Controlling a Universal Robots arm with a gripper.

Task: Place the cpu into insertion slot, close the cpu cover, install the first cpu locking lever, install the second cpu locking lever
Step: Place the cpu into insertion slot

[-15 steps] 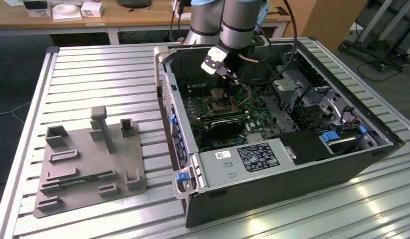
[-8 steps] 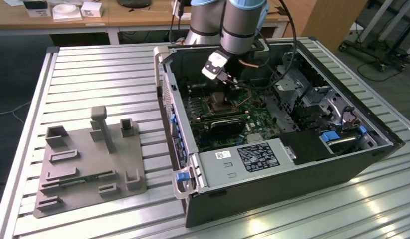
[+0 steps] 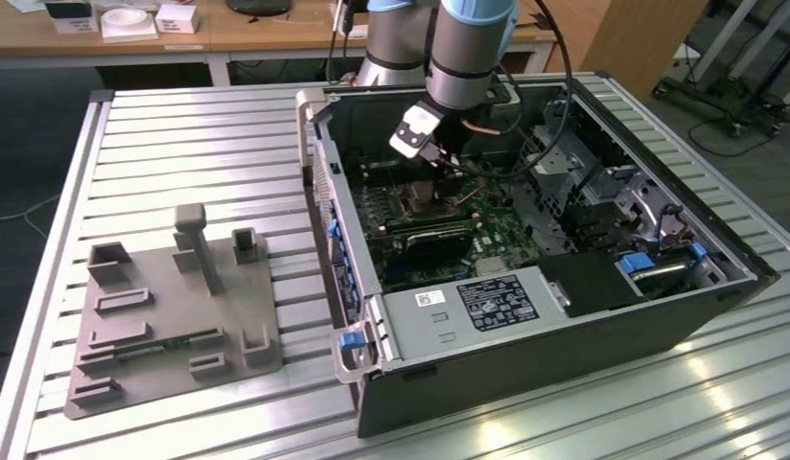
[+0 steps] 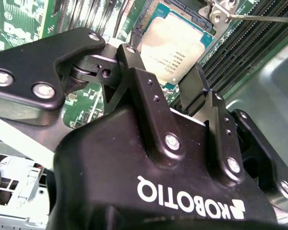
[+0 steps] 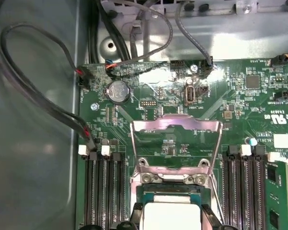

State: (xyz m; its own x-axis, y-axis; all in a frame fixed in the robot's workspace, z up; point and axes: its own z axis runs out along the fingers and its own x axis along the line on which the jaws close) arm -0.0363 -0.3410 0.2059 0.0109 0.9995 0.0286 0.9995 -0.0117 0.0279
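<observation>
In the exterior view my gripper (image 3: 428, 182) reaches down into the open computer case (image 3: 702, 316), over the green motherboard (image 3: 498, 235). In both wrist views the cpu (image 4: 175, 45) (image 5: 170, 215), a flat chip with a silvery top, lies level at the insertion slot (image 5: 169, 190). My gripper (image 4: 161, 72) is shut on the cpu, one black fingertip (image 4: 130, 60) against each of two opposite edges. The cpu cover (image 5: 175, 125) stands swung open beyond the slot. A thin metal locking lever (image 4: 264, 19) sticks out past the slot.
Long black memory slots (image 5: 103, 191) (image 5: 247, 187) flank the slot on both sides. A coin battery (image 5: 118, 91) and black cables (image 5: 38, 96) lie beyond. On the slatted table, at the exterior view's left, stands a grey fixture plate (image 3: 177, 316).
</observation>
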